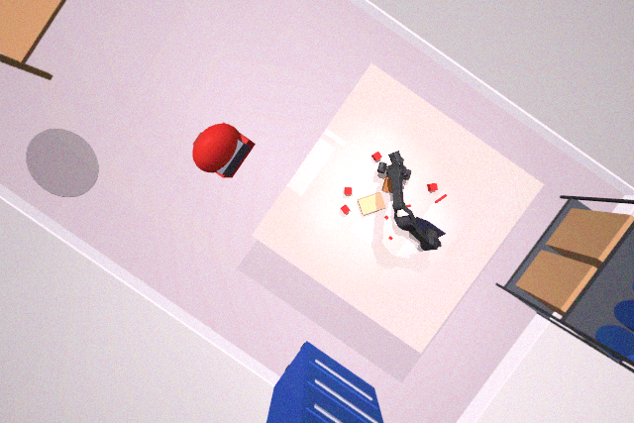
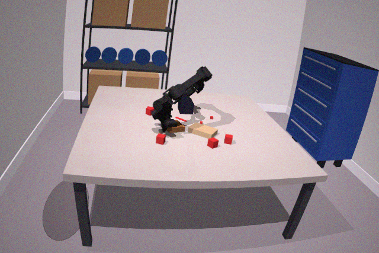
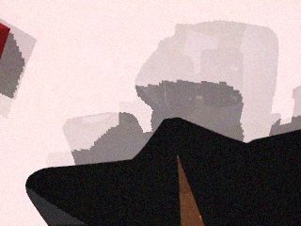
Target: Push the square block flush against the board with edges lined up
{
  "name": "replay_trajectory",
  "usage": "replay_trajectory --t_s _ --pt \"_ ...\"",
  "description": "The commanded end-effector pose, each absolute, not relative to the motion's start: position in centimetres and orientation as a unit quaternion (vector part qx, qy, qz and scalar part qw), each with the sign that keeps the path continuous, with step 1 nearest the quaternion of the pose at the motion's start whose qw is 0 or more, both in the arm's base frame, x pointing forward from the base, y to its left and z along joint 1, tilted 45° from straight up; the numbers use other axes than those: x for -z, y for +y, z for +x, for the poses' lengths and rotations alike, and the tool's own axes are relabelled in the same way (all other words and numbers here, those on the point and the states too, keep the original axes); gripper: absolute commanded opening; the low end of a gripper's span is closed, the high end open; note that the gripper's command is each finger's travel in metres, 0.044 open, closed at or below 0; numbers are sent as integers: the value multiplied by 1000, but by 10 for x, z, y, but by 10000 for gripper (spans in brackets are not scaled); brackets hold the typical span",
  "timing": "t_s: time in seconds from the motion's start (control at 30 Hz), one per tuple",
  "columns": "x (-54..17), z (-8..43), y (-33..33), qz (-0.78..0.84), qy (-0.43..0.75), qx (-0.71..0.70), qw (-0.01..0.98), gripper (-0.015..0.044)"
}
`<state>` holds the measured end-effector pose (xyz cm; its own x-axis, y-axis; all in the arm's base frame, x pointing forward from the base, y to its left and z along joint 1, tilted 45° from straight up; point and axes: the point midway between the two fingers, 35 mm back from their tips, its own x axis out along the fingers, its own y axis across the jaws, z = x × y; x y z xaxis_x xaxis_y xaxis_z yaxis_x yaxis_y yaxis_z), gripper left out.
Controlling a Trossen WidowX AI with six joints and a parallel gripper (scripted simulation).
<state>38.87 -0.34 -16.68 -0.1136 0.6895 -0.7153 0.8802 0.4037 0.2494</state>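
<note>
See pale surface (image 1: 409,316) (image 2: 183,164) on dark legs, shelf rack (image 2: 82,85) far left, blue cabinet (image 1: 289,387) (image 2: 352,106) right. Note fingers (image 2: 165,126) pressed together.

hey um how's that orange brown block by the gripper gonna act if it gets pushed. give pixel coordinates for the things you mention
The orange-brown block (image 1: 387,184) (image 2: 177,128) looks stiff, with straight edges, so it should keep its shape. Lying flat and low on the table (image 1: 461,274) (image 2: 195,164), it would probably slide rather than tip. An off-center push might turn it.

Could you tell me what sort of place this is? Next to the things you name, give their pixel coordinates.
Probably a workshop or storeroom: a blue drawer cabinet (image 1: 289,389) (image 2: 352,112), shelving (image 1: 530,301) (image 2: 128,66) with boxes, and a large worktable (image 1: 461,172) (image 2: 195,164).
</note>
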Motion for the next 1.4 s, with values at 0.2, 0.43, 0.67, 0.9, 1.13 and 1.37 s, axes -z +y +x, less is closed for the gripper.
replay_trajectory --t_s 0.2,0.43,0.67,0.9,1.13,1.37 --pt "160 387 2 538 732 120 400 0" --pt "153 382 9 538 732 120 400 0" --pt "145 378 16 538 732 120 399 0" --pt "138 373 23 538 732 120 399 0" --pt "131 368 30 538 732 120 399 0" --pt "124 362 36 538 733 120 399 0"
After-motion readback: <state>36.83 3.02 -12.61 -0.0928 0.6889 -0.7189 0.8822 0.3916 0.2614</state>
